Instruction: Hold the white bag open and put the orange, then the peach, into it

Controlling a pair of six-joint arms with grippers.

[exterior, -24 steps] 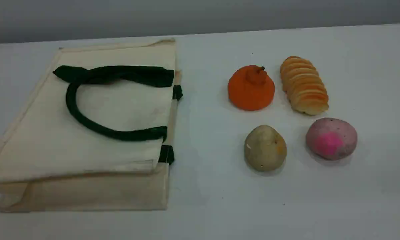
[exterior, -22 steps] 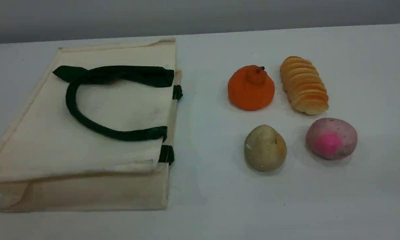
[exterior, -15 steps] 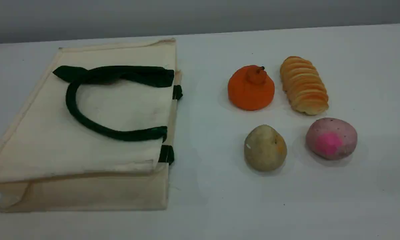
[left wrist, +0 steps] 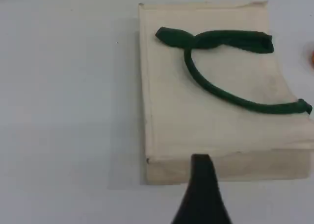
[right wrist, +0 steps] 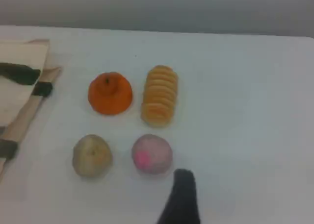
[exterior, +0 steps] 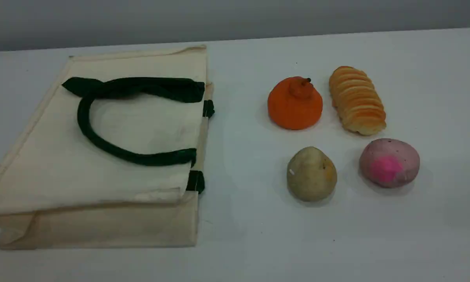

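A: Start with the big thing. Where is the bag (exterior: 102,156) on the table (exterior: 434,235)?

B: Flat on its side by the left edge, both layers shut, green handle (exterior: 102,147) looped across the top face. Its mouth runs along the side that faces the fruit.

A: And the fruit?

B: On the right half, well apart from the bag. The orange (exterior: 295,103) lies toward the far edge, with the peach (exterior: 389,162) nearer and further right.

A: Which arm for which job?

B: The left gripper (left wrist: 201,189) hangs above the bag's near edge, so I'd judge it opens the bag. The right gripper (right wrist: 181,197) hovers just on the near side of the peach, with the orange beyond and to its left.

A: Jaws?

B: Each wrist view shows only one dark fingertip, holding nothing; both stand closed.
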